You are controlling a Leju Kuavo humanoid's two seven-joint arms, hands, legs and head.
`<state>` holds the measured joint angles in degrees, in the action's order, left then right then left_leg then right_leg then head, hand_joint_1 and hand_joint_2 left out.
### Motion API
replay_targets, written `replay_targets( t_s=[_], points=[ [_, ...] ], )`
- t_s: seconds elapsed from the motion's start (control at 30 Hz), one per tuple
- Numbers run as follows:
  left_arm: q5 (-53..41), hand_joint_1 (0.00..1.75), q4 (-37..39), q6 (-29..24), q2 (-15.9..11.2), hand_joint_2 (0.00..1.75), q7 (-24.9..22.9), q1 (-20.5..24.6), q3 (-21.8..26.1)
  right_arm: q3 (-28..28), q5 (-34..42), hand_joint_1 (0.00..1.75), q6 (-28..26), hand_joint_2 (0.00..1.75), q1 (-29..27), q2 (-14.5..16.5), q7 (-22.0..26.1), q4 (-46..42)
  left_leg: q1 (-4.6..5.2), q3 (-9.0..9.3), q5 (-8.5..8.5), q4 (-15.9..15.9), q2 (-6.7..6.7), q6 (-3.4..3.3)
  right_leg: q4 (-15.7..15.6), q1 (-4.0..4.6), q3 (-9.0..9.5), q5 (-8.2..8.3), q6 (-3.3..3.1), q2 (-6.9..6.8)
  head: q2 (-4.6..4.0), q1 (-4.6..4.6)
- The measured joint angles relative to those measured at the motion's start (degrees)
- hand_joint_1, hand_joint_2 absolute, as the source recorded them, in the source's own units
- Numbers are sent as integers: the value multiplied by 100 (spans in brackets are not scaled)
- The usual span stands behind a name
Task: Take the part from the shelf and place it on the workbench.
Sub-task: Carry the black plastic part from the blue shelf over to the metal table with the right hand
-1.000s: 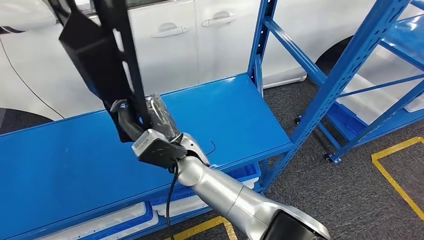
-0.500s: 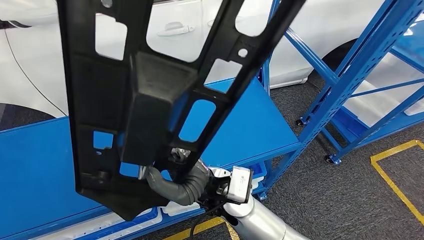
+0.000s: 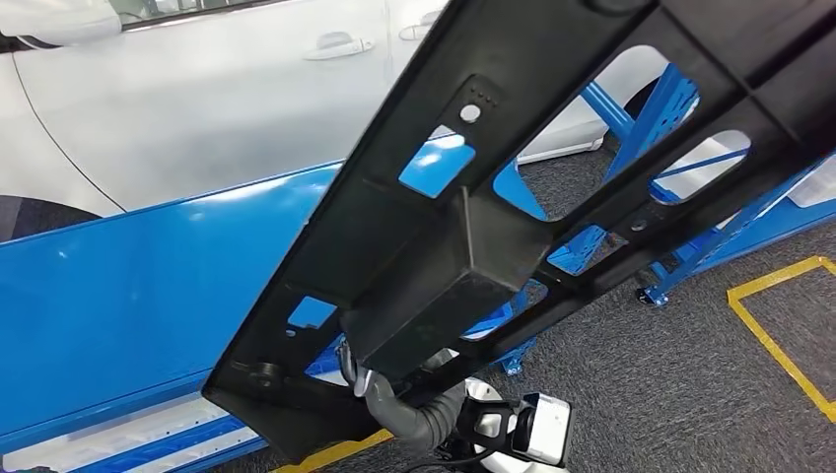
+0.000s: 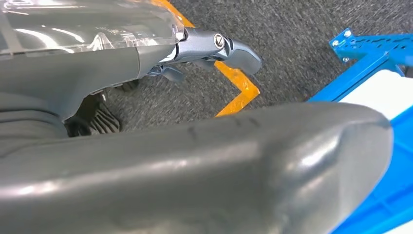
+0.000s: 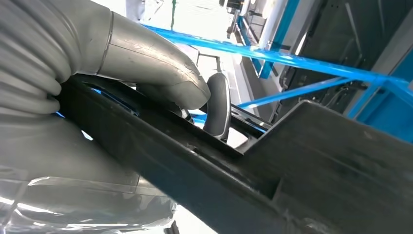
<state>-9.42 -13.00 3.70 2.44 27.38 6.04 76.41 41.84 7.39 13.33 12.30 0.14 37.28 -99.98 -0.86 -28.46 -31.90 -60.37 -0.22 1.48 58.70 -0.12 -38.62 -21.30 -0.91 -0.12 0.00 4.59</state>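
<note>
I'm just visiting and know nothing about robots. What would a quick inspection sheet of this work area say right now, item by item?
Surface: glossy blue metal shelf deck, bare where visible.
Job's thing: long black plastic panel with cut-out holes, held up in the air, slanting across the head view.
Clutter: nothing seen.
Robot hands: right robot hand grips the panel's edge, thumb on top; left robot hand holds nothing, over grey carpet.
Cables: thin black cable near the right wrist.
Surroundings: white car behind the shelf, blue racking frame, yellow floor tape, white trays in blue bins below.
</note>
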Motion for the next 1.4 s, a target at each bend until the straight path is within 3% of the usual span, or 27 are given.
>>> replay_targets(
  t_s=[0.07, 0.17, 0.2, 0.23, 0.3, 0.33, 0.37, 0.4, 0.43, 0.47, 0.53, 0.6, 0.67, 0.7, 0.77, 0.83, 0.87, 0.93, 1.0, 1.07, 1.1, 1.17, 1.2, 1.27, 1.33, 1.37, 1.4],
  points=[
    [0, 0, 0, 4, -7, 0, -3, 11, 0, -58, -4, 175, 44, 175, -65, -35, -2, -75, 21, 131, 64, 259, -14, -78, 31, 8, -33, 68, 66, 3, 0, -1],
    [0, 0, 0, 5, -10, 0, -9, 8, -1, -125, -12, 175, 95, 175, -156, -93, -13, -121, 33, 23, 228, 229, 2, -205, 22, -1, -75, 135, 168, 24, 0, -1],
    [0, 0, 0, 5, -9, 0, -14, 13, -1, -142, -17, 175, 120, 175, -185, -118, -18, -124, 28, -35, 300, 239, 16, -246, 106, -8, -128, 5, 200, 34, 0, -1],
    [0, 0, 0, 6, -9, 0, -24, 18, -2, -153, -23, 175, 151, 175, -207, -142, -25, -123, 21, -110, 379, 248, 32, -279, 303, -17, -207, -238, 229, 41, 0, -2],
    [0, 0, 0, 7, -11, 0, -53, 20, -1, -158, -31, 175, 241, 175, -238, -181, -50, -121, 29, -277, 512, 237, 53, -312, 998, -29, -381, -862, 278, 39, 0, -2],
    [0, 0, 0, 8, -13, 0, -70, 19, -1, -158, -33, 175, 290, 175, -249, -199, -66, -118, 34, -368, 575, 228, 61, -312, 1376, -33, -436, -1063, 295, 37, 0, -2],
    [0, 0, 0, 8, -16, 0, -83, 18, -1, -158, -33, 175, 330, 175, -259, -216, -80, -115, 38, -461, 636, 217, 69, -308, 1628, -37, -422, -1124, 303, 35, 0, -2],
    [0, 0, 0, 8, -19, 0, -92, 19, -1, -158, -33, 175, 353, 175, -265, -232, -90, -111, 40, -554, 695, 205, 74, -301, 1707, -40, -321, -1073, 302, 34, 0, -2],
    [0, 0, 0, 8, -20, 0, -96, 19, -2, -158, -32, 175, 362, 175, -268, -243, -97, -107, 42, -637, 750, 195, 75, -290, 1541, -44, -102, -943, 290, 34, 0, -2],
    [0, 0, 0, 8, -21, 0, -98, 20, -2, -158, -32, 175, 364, 175, -268, -251, -101, -105, 43, -705, 805, 186, 73, -276, 1193, -46, 214, -823, 267, 37, 0, -2],
    [1, 0, 0, 8, -21, 0, -104, 19, -2, -158, -19, 175, 406, 175, -262, -258, -108, -104, 47, -788, 904, 183, 61, -230, 328, -24, 874, -827, 197, 50, 0, -1],
    [1, 0, 0, 7, -22, 0, -113, 19, -2, -161, 49, 175, 561, 175, -249, -263, -119, -103, 33, -800, 1005, 210, 54, -160, -113, 27, 1148, -909, 124, 59, 0, -1],
    [0, 0, 0, 6, -27, 0, -119, 9, -2, -162, 154, 175, 801, 175, -231, -269, -148, -93, 18, -813, 1087, 250, 49, -85, -180, 42, 1098, -804, 43, 42, 0, -3],
    [0, 0, 0, 5, -31, 0, -120, -1, -2, -162, 208, 175, 931, 175, -222, -270, -172, -80, 14, -852, 1005, 210, 45, -58, -207, 33, 1046, -737, -7, 29, 0, -2],
    [-1, 0, 0, 7, -37, 0, -123, -17, -2, -163, 311, 175, 1148, 175, -219, -272, -204, -44, 7, -987, 526, -153, 39, -28, -241, 10, 899, -579, -90, 5, 0, -2],
    [-1, 0, 0, 8, -39, 0, -125, -22, -2, -170, 398, 175, 1277, 175, -227, -272, -211, 9, 3, -1149, -35, -875, 38, -9, -232, 31, 707, -432, -123, -2, 0, -1],
    [0, 0, 0, 8, -43, 0, -126, -23, -2, -176, 434, 175, 1314, 175, -235, -272, -211, 40, 4, -1178, -140, -1197, 38, -2, -222, 42, 603, -358, -124, -5, 0, -1],
    [0, 0, 0, 8, -51, 0, -126, -24, -2, -191, 487, 175, 1365, 175, -254, -272, -211, 110, 6, -1004, 61, -1386, 38, -2, -178, 53, 372, -216, -110, -12, 0, -1],
    [0, 0, -1, 8, -56, 0, -126, -18, -2, -199, 525, 175, 1410, 175, -268, -269, -213, 166, 7, -482, 325, -840, 39, -17, -98, 51, 161, -100, -78, -14, 0, 0],
    [0, 0, -6, 7, -64, 0, -128, -2, -2, -217, 583, 175, 1470, 175, -276, -262, -226, 202, 30, 97, 190, -29, 35, -53, -19, 58, 45, -14, -23, -19, 0, -1],
    [-1, 0, -8, 7, -67, 0, -132, 4, -2, -232, 617, 175, 1504, 175, -278, -259, -237, 219, 46, 253, 84, 224, 30, -82, -2, 56, 29, 31, 11, -25, 0, -1],
    [-2, 0, -11, 3, -68, 0, -144, 4, -2, -264, 677, 175, 1556, 175, -287, -258, -259, 251, 57, 266, 95, 343, 27, -158, -16, 50, 21, 131, 81, -28, 0, -2],
    [-2, 0, -11, -1, -67, 0, -149, 4, -1, -280, 700, 175, 1574, 175, -293, -260, -265, 267, 49, 224, 155, 355, 40, -196, 4, 42, -4, 103, 113, -15, 0, -2],
    [-1, 0, -12, -9, -66, 0, -154, 5, 1, -312, 726, 175, 1598, 175, -315, -266, -275, 294, 28, 86, 303, 374, 74, -269, 278, 25, -110, -294, 175, 11, 0, -2],
    [1, 0, -13, -12, -67, 0, -147, 3, 5, -356, 738, 175, 1621, 175, -370, -274, -281, 311, 38, -92, 452, 364, 90, -301, 966, -5, -257, -928, 226, 15, 0, -2],
    [1, 0, -13, -12, -67, 0, -143, -3, 8, -383, 740, 175, 1634, 175, -410, -279, -278, 318, 42, -189, 528, 355, 92, -301, 1329, -17, -301, -1091, 245, 15, 0, -2],
    [0, 0, -13, -12, -67, 0, -136, -10, 11, -412, 736, 175, 1644, 175, -453, -284, -262, 328, 44, -291, 602, 342, 93, -296, 1586, -26, -293, -1106, 257, 14, 0, -2]
  ],
)
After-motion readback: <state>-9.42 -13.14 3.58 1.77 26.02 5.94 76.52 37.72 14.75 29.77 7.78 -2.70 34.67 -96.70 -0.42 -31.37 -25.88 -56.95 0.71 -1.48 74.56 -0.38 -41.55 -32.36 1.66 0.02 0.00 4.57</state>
